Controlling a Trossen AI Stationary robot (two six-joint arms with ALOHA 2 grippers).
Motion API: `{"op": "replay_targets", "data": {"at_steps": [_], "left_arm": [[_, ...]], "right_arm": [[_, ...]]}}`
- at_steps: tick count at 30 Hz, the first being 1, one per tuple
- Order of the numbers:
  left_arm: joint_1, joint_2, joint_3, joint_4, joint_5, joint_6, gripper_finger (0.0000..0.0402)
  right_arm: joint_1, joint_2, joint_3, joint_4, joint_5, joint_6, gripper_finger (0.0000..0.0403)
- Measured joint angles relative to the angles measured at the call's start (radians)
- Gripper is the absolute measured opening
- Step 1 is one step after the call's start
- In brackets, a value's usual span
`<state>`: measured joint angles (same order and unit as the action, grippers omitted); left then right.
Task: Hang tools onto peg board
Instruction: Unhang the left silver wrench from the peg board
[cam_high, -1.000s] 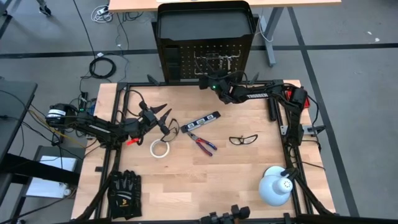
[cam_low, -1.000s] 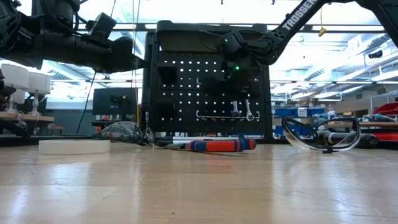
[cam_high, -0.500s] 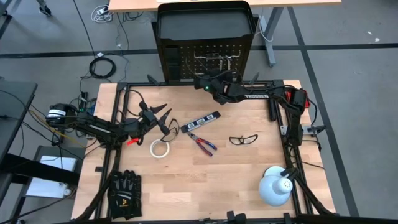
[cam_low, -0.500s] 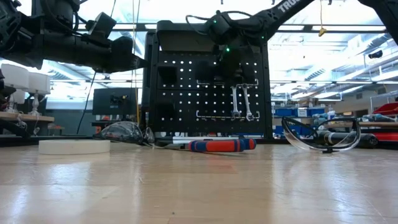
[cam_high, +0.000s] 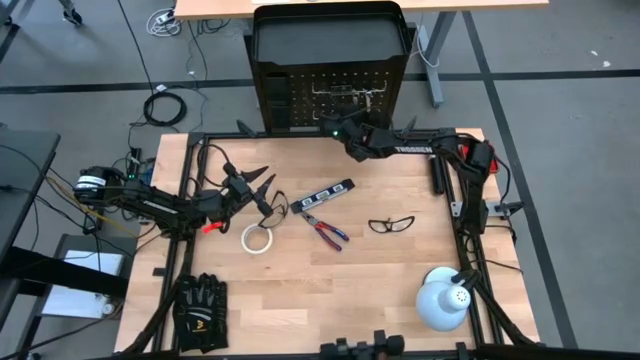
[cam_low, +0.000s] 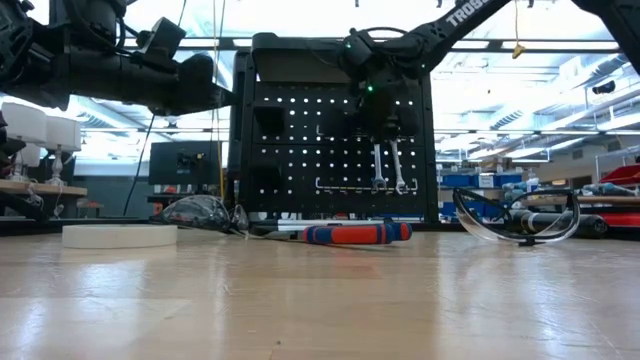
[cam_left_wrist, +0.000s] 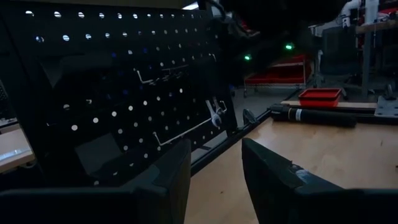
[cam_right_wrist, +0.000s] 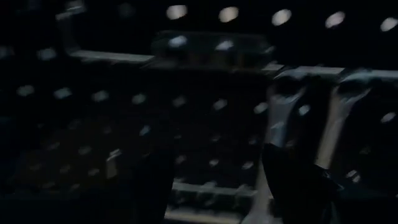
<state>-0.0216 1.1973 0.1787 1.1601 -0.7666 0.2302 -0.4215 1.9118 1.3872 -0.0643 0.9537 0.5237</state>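
Wrenches (cam_low: 386, 165) hanging on peg board (cam_low: 300, 150), right gripper (cam_high: 335, 127) close

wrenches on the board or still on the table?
On the board: both silver wrenches hang upright from hooks on the peg board, clear of the table, beneath the right gripper.

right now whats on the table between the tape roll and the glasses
In the high view, the red-handled pliers lie between the tape roll and the glasses.

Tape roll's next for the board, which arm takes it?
Left, probably. The left gripper hangs open just beside the tape roll; the right gripper is up at the peg board by the hung wrenches.
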Motion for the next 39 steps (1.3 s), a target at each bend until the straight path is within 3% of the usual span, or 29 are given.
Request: {"op": "replay_targets", "data": {"at_steps": [9,17,39], "left_arm": [[0.0,0.0,0.0,0.0,0.0,0.0,0.0144],[0.0,0.0,0.0,0.0,0.0,0.0,0.0144],[0.0,0.0,0.0,0.001,0.0,0.001,0.0144]], "right_arm": [[-0.067,0.0,0.0,0.008,-0.006,-0.056,0.0249],[-0.113,0.0,0.0,0.011,-0.098,-0.08,0.0249],[-0.138,0.0,-0.001,0.033,-0.121,-0.127,0.0238]]}}
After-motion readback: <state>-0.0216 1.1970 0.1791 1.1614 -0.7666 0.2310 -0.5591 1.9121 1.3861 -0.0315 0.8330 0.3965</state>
